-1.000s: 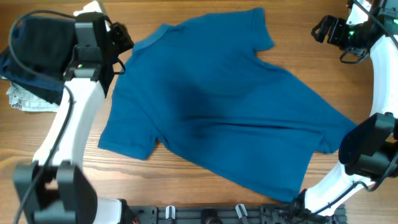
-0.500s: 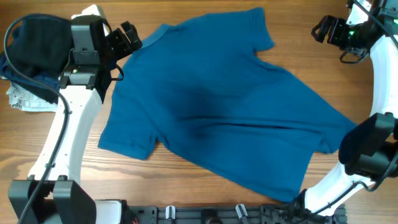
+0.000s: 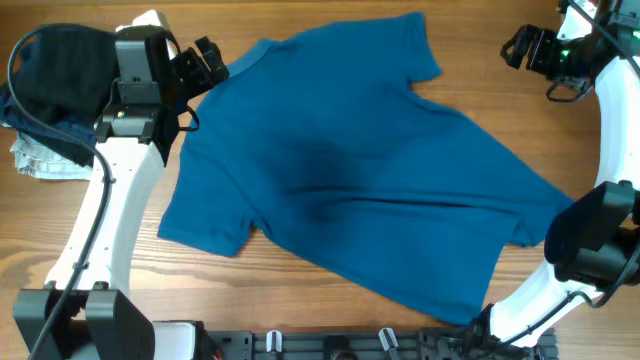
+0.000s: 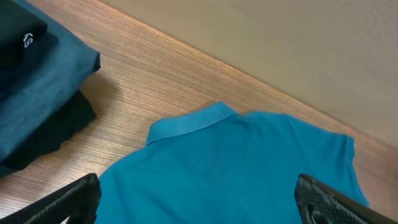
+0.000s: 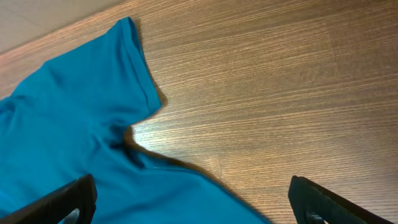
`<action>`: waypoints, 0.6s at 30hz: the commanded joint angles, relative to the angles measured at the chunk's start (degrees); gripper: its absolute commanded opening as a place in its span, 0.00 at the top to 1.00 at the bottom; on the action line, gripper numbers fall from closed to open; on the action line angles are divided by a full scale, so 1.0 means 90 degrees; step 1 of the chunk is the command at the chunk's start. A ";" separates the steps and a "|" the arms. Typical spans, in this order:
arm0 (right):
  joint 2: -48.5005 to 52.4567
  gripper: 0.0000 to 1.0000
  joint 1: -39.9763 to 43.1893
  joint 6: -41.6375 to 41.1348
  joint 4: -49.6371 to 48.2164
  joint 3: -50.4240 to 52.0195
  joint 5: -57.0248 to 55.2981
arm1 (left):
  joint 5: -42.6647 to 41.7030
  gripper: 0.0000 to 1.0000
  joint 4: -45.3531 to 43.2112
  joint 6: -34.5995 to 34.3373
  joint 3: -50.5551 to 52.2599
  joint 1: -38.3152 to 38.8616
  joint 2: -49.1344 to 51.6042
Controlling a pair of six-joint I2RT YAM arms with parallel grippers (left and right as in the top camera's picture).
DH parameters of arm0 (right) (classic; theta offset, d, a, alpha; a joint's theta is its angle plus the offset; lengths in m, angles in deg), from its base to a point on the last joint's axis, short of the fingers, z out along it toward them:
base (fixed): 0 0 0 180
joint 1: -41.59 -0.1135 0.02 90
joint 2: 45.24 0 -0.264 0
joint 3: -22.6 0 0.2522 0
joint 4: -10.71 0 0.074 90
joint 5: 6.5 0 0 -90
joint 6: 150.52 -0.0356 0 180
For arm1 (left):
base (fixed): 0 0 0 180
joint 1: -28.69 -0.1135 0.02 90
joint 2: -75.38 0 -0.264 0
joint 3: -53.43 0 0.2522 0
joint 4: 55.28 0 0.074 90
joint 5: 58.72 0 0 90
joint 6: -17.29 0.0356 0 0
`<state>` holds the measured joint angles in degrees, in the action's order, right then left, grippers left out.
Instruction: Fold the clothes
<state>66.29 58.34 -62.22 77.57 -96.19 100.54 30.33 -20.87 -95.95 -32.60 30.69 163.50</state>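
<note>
The mid-blue T-shirt [image 3: 350, 170] lies spread flat across the table, collar at the far left and hem toward the near right. My left gripper [image 3: 205, 62] hovers at the collar [image 4: 186, 124]. It is open, both fingers [image 4: 62, 202] wide apart over the blue fabric [image 4: 236, 168], holding nothing. My right gripper [image 3: 522, 47] stands open at the far right, apart from the shirt. In the right wrist view the sleeve [image 5: 118, 68] and the shirt's edge lie below its spread fingers [image 5: 323, 202].
A stack of dark folded garments [image 3: 50, 80] sits at the far left, seen too in the left wrist view [image 4: 31, 68]. A small whitish patterned cloth [image 3: 40, 160] lies beside it. Bare wood [image 5: 280, 93] stretches right of the sleeve.
My left arm has swung slightly right toward the collar and its jaws have spread wide. The shirt and the right arm have not moved.
</note>
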 commanded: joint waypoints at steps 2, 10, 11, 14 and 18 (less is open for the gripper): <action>0.0063 0.00 0.0010 0.0005 0.0002 0.0005 -0.0036 | -0.0056 0.00 0.0005 -0.0015 -0.0019 0.0015 -0.0002; 0.0063 0.00 0.0010 0.0005 0.0000 0.0005 -0.0036 | -0.0058 0.00 0.0005 -0.0015 -0.0019 0.0015 -0.0002; 0.0063 0.00 0.0010 0.0005 -0.0005 0.0005 -0.0036 | -0.0056 0.00 0.0005 -0.0015 -0.0019 0.0015 -0.0002; 0.0063 0.00 0.0005 0.0000 -0.0532 0.0005 -0.0034 | -0.0056 0.00 0.0005 -0.0015 -0.0019 0.0015 -0.0002; 0.0066 0.05 -0.0017 0.0243 -0.0758 0.0005 0.0729 | -0.0056 0.00 0.0005 -0.0015 -0.0019 0.0015 -0.0002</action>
<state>66.29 58.34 -62.06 70.79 -96.17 100.84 30.30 -20.76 -95.95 -32.60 30.69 163.50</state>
